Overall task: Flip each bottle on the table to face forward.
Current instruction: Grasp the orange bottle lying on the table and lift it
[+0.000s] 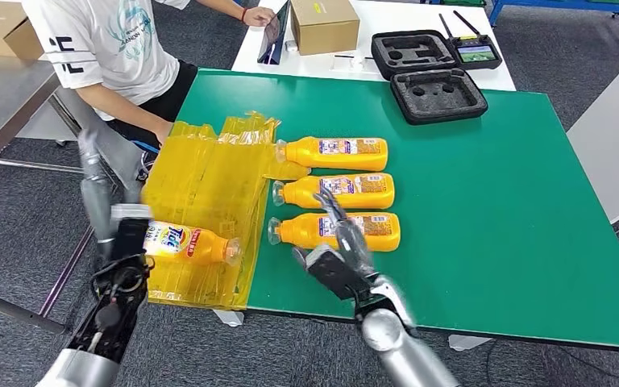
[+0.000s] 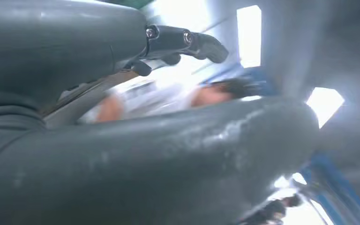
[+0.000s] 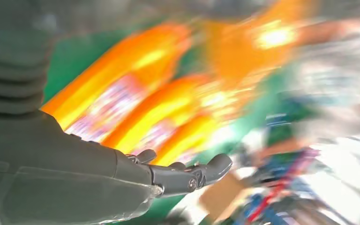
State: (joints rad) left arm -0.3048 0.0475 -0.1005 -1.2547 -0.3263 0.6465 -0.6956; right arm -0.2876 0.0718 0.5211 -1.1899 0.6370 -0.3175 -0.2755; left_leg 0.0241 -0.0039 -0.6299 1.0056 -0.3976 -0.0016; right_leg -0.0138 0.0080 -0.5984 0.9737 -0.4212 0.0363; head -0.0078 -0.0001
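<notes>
Right hand (image 1: 340,262) hovers, fingers spread and empty, just before the nearest bottle (image 1: 337,230), lying crosswise; left hand (image 1: 129,238) is raised, open and empty, near the Tide bottle (image 1: 187,243).

A green table (image 1: 483,210) serves as the landmark. Crumpled yellow plastic sheeting (image 1: 201,185) lies over its left end and hangs past the near left corner. A black foam case insert (image 1: 438,94) sits on the table's far edge, and just beyond it a second black foam tray (image 1: 413,52) rests on a white table (image 1: 371,63) that butts against the green one's far side. A cardboard box (image 1: 324,24) and a dark tablet (image 1: 275,36) stand on that white table. A person in a white shirt (image 1: 105,40) sits at the green table's far left corner. Grey carpet (image 1: 16,234) lies left of it.
</notes>
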